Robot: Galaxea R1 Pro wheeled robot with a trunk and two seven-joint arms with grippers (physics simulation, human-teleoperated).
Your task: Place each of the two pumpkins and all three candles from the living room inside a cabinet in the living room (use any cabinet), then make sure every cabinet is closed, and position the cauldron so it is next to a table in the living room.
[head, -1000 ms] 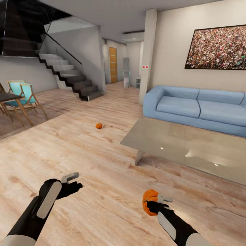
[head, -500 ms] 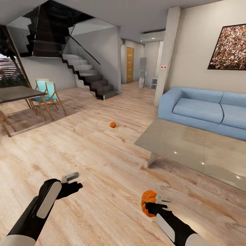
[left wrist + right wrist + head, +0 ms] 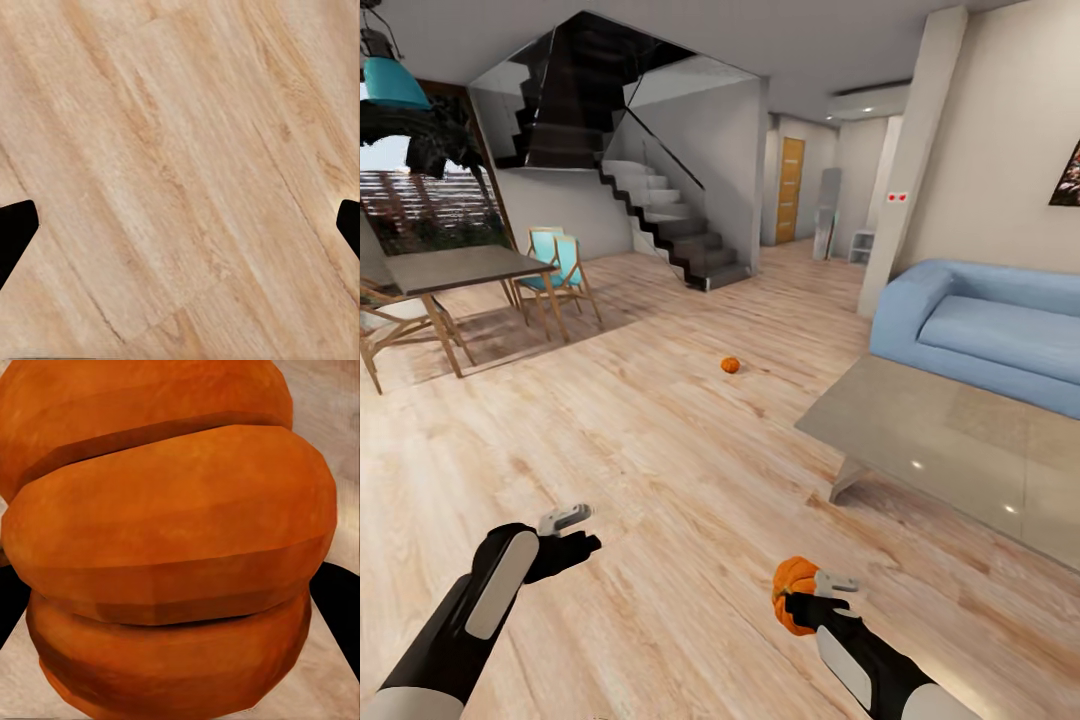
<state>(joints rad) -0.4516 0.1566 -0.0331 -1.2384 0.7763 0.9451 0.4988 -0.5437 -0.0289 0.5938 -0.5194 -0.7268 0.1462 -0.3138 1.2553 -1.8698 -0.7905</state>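
My right gripper (image 3: pixel 807 597) is shut on an orange ribbed pumpkin (image 3: pixel 794 592), held low over the wooden floor at the lower right of the head view; close up, that pumpkin (image 3: pixel 172 540) bulges between the two dark fingertips. A second small pumpkin (image 3: pixel 730 365) lies on the floor in the middle of the room, well ahead of both arms. My left gripper (image 3: pixel 575 530) hangs open at the lower left above bare floorboards, and its dark fingertips (image 3: pixel 15 229) stand far apart with nothing between them.
A low glass-topped coffee table (image 3: pixel 960 440) stands to the right, with a blue sofa (image 3: pixel 990 335) behind it. A dining table (image 3: pixel 455 268) with chairs (image 3: pixel 555 262) is at the left. Stairs (image 3: pixel 680 235) and a hallway lie beyond. Open floor stretches ahead.
The whole view has swung left: sofa, coffee table and floor pumpkin shifted right in the picture and the dining table came further into sight. Both arms keep their pose, the right still gripping its pumpkin.
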